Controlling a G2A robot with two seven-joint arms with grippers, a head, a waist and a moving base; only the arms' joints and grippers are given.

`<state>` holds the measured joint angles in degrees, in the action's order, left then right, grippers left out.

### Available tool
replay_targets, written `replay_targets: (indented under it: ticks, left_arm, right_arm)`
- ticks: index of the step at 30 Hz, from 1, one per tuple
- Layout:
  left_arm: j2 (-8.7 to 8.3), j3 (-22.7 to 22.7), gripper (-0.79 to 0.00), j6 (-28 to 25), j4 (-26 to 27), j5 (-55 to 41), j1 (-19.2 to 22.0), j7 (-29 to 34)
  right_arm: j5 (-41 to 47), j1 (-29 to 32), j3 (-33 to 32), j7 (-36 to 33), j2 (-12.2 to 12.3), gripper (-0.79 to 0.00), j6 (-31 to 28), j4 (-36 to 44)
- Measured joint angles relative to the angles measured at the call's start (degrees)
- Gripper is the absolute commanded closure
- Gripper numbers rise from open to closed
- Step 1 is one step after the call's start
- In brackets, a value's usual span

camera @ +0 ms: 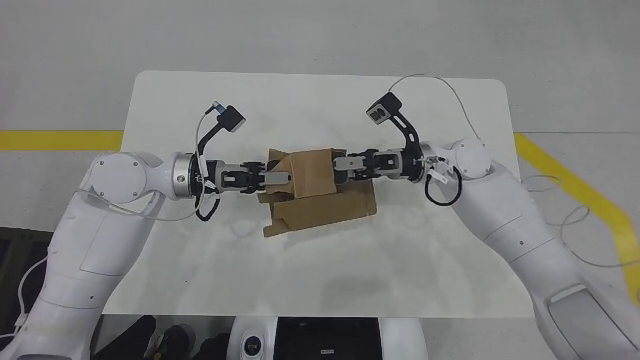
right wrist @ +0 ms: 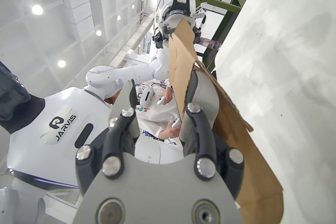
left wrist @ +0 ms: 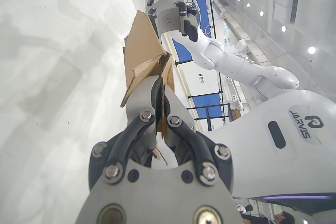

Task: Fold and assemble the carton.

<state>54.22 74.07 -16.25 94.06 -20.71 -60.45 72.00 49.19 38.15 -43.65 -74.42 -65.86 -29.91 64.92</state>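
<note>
Here the left gripper (left wrist: 158,83) is clamped onto a ragged edge of the carton (camera: 320,192). The cardboard is pinched between its two fingers and runs straight out beyond their tips. The right gripper (right wrist: 162,80) has its fingers partly open. One finger (right wrist: 203,93) lies against a brown panel and the other stands clear of it, while a panel edge rises in the gap close to the first. From above, the carton sits between the two grippers, which face each other from opposite ends over the white table (camera: 450,110). It is plain brown cardboard, half folded. A raised panel spans the space between the tips, a longer part slants off on the robot's side of them, and the flaps are loose and creased.
</note>
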Motion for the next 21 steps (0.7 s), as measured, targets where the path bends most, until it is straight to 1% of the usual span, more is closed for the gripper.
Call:
replay_targets:
  ticks: [7, 10, 15, 21]
  left_arm:
    - [-0.17, 0.0, 0.0, -0.12, -0.4, 0.41, 0.2, 0.4]
    - [-0.24, 0.02, 0.0, -0.1, -0.52, 0.36, 0.27, 0.46]
    - [-0.32, -0.13, 0.0, 0.07, -0.29, 0.05, 0.24, 0.66]
    - [-0.37, -0.5, 0.0, 0.09, 0.11, -0.38, 0.26, 0.95]
  right_arm:
    - [0.2, 0.41, -1.63, -2.19, -0.36, -0.348, 2.19, 0.8]
    - [-1.24, 0.19, -1.78, -2.68, -0.56, -0.326, 2.68, 0.72]
    - [-3.56, -0.76, -0.53, -2.46, -1.22, -0.311, 2.46, 0.14]
    - [-5.68, -2.73, 1.96, -0.68, -2.02, -0.271, 0.68, -1.7]
